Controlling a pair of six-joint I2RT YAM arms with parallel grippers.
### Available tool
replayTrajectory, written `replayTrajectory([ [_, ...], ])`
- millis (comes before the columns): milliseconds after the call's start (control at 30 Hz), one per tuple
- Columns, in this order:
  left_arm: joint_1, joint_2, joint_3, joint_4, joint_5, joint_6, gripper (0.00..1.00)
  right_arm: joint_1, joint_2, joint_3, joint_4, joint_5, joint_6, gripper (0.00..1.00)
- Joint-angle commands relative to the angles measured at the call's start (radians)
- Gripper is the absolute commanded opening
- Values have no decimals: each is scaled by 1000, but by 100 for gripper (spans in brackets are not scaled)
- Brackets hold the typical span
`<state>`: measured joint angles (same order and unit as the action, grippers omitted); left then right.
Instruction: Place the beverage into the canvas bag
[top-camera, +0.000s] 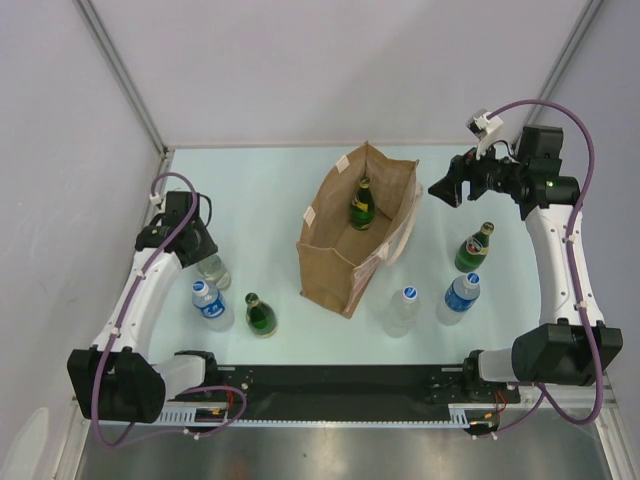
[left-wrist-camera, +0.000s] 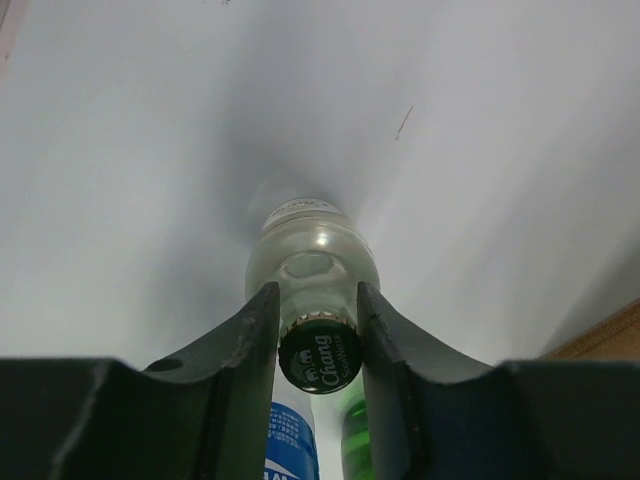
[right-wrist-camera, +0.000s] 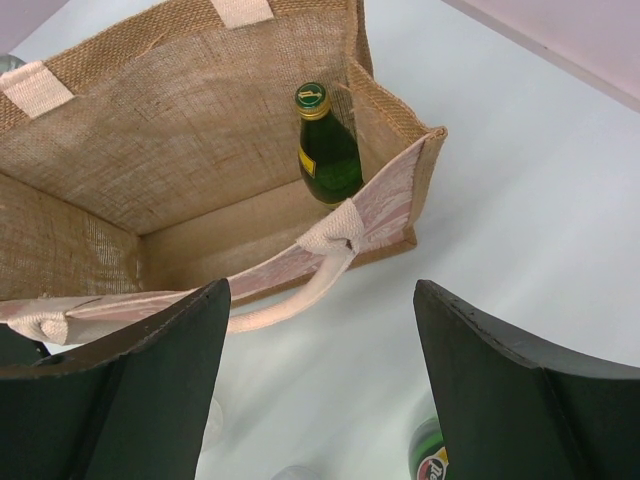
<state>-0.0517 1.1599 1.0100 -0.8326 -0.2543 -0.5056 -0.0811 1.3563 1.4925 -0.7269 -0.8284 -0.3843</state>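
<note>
Partly done: one green bottle (top-camera: 361, 205) inside canvas bag (top-camera: 330, 262), left gripper (left-wrist-camera: 318, 300) jaws clamped on clear bottle (left-wrist-camera: 310, 245) cap, right gripper (right-wrist-camera: 322, 295) jaws wide and empty, five other bottles (top-camera: 402, 310) on tabletop (top-camera: 270, 180).

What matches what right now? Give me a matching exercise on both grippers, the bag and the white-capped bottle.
Things:
1. left gripper
2. right gripper
3. bag
4. white-capped bottle

States:
A. standing on the table, untouched
B. shut on the clear bottle at its cap
C. holds one green bottle
D. open, empty

Pairs: 1-B, 2-D, 3-C, 4-A.
</note>
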Motion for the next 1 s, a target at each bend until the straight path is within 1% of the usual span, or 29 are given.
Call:
replayTrajectory([
  [0,9,4,1,35,24,9,36,-3,-8,12,27,-20,12,80],
  [33,9,6,5,33,30,9,31,-3,-5,14,26,-20,10,80],
  [100,9,-2,12,33,36,12,29,-3,-6,15,26,-18,10,80],
  [167,9,-9,22,26,39,19,24,-3,-2,18,26,-20,10,80],
  [200,9,-12,28,23,43,27,21,-3,0,20,26,-20,10,80],
  [233,9,-15,38,20,44,32,15,-3,1,20,26,-21,12,80],
  [267,9,-22,42,20,56,41,13,-3,1,22,26,-23,12,80],
  [300,9,-32,50,18,61,58,7,-3,3,22,26,-21,13,80],
  [400,7,-48,87,4,76,94,0,-3,7,25,27,-26,16,80],
  [467,7,-54,116,-5,82,107,0,0,10,26,26,-31,18,80],
  [700,-19,-71,217,-17,180,174,0,20,26,38,26,-31,16,80],
  [967,-85,-49,354,-33,208,225,0,44,44,57,26,-32,16,80],
])
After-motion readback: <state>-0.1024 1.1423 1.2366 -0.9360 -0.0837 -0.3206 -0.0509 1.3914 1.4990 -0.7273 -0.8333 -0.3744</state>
